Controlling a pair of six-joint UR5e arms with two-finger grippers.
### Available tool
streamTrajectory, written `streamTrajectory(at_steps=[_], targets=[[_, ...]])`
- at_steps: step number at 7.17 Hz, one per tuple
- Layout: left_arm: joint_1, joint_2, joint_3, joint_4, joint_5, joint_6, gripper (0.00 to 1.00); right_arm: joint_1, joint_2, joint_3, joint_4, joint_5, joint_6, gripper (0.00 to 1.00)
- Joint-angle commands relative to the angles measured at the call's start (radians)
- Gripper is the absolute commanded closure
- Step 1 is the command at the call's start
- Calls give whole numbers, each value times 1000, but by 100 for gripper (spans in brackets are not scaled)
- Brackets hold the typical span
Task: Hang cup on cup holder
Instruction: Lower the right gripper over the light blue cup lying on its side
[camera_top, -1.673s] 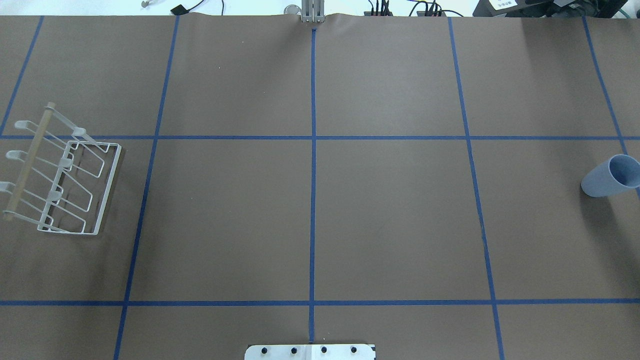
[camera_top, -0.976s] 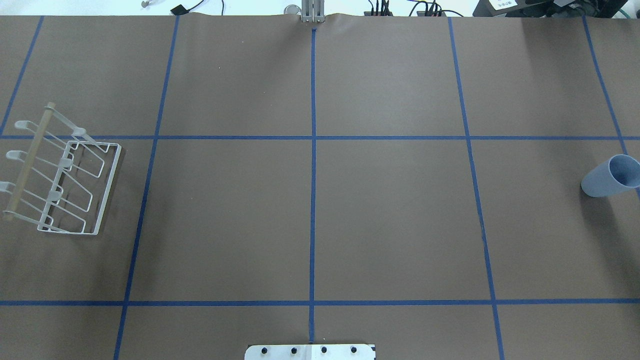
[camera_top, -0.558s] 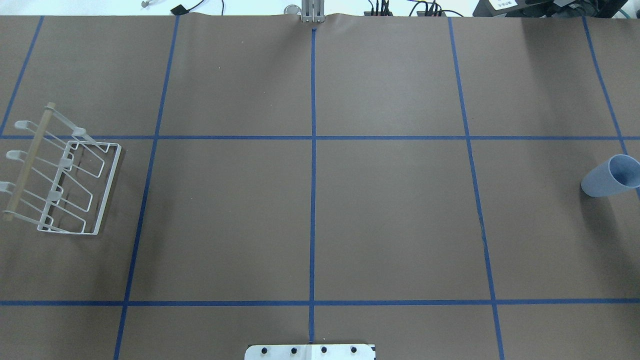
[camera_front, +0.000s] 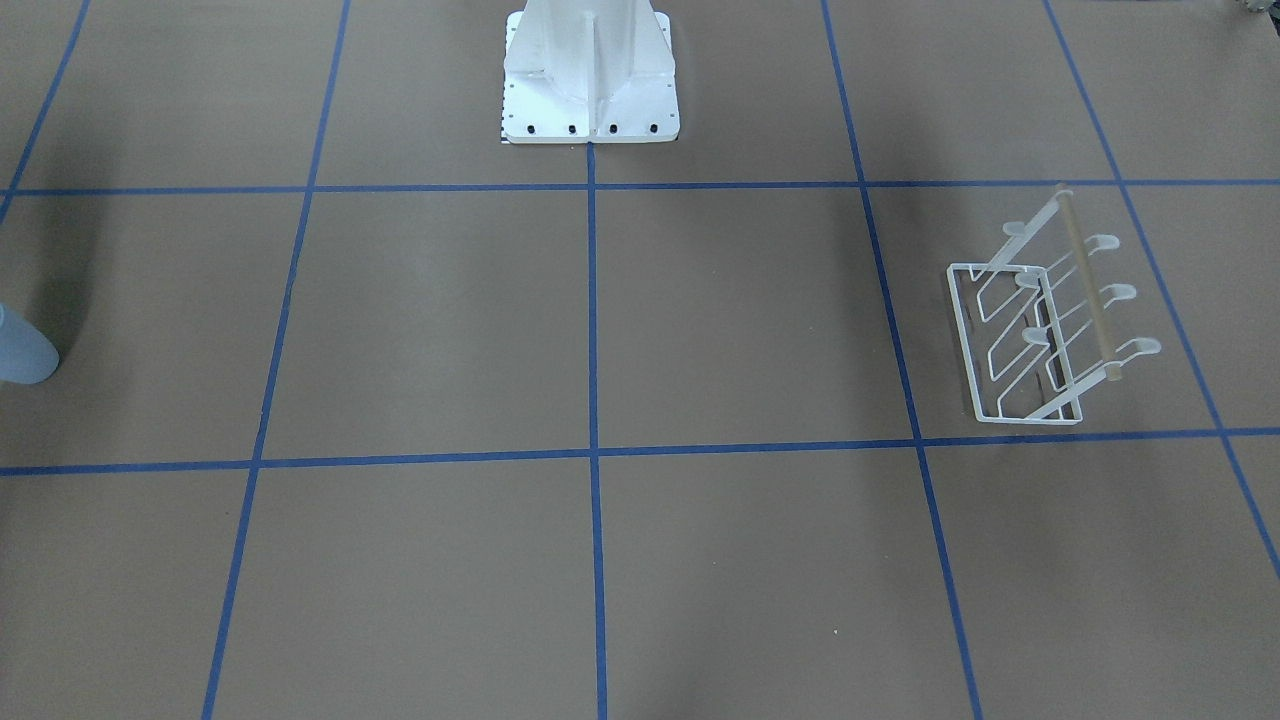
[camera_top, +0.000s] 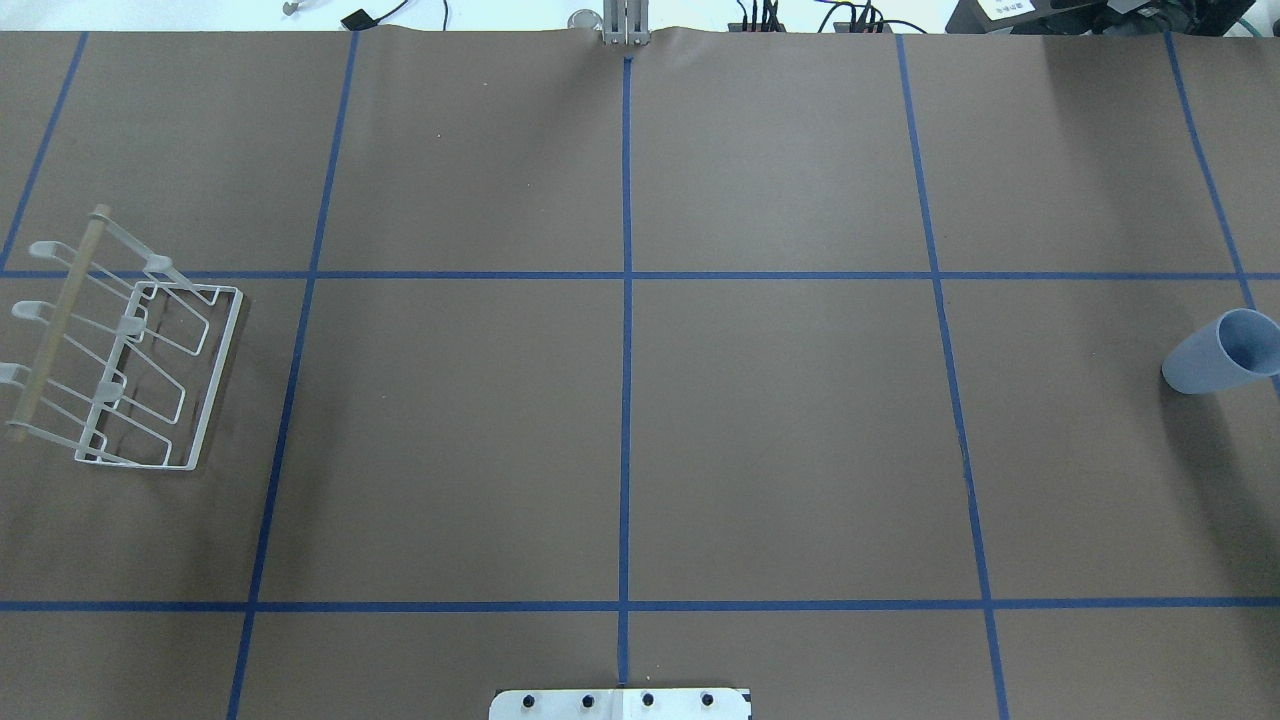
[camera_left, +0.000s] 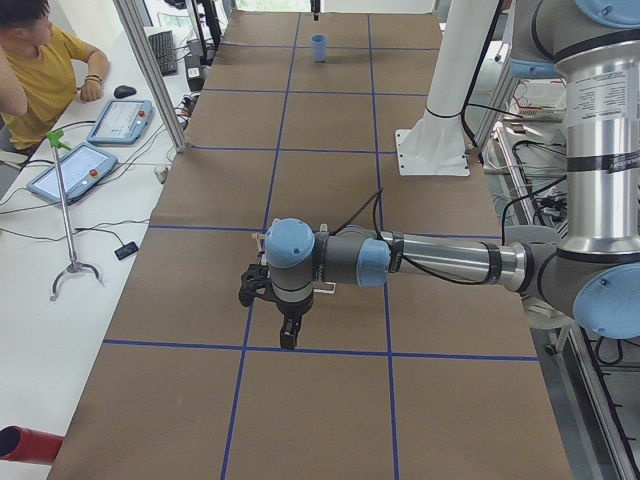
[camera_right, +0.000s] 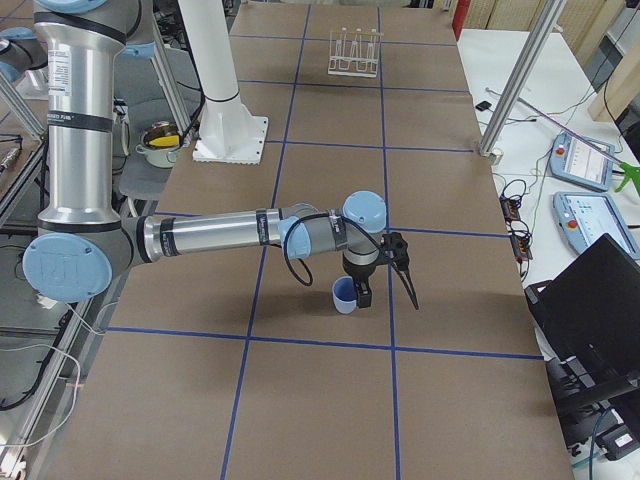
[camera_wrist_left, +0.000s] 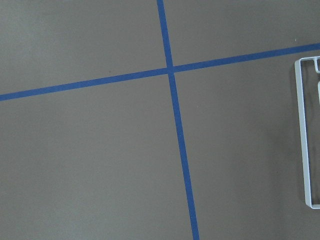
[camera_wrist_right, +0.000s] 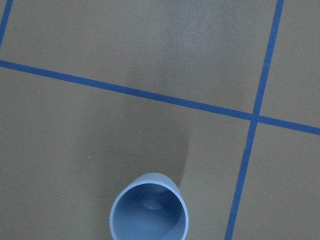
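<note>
The right tool (camera_right: 404, 275) is hovering close to the upright pale-blue tumbler (camera_right: 344, 297); clenched or released, I cannot tell.

Robotics lab: industrial arms (camera_left: 440, 260) over a tape-gridded desk (camera_top: 800, 450), teach pendants (camera_left: 122, 120) and a seated person (camera_left: 45, 75) beyond the left tool (camera_left: 288, 338).
</note>
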Motion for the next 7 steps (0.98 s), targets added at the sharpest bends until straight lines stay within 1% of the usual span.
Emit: streamTrajectory(at_steps=[1, 2, 3, 4, 5, 6, 7], targets=[[0, 1, -1, 0, 0, 3, 2, -54, -6, -65, 157, -15, 118, 0], [0, 7, -4, 0, 0, 4, 2, -79, -27, -67, 199, -17, 134, 3], [0, 7, -6, -2, 0, 4, 2, -105, -29, -79, 204, -22, 142, 6], [0, 7, -6, -2, 0, 4, 2, -115, -31, -82, 204, -34, 142, 12], [0, 7, -6, -2, 0, 4, 2, -122, -31, -96, 204, -37, 142, 32], [0, 7, -6, -2, 0, 6, 2, -125, -31, -98, 204, -35, 139, 61], [0, 7, -6, -2, 0, 6, 2, -125, -31, -98, 204, -35, 133, 94]])
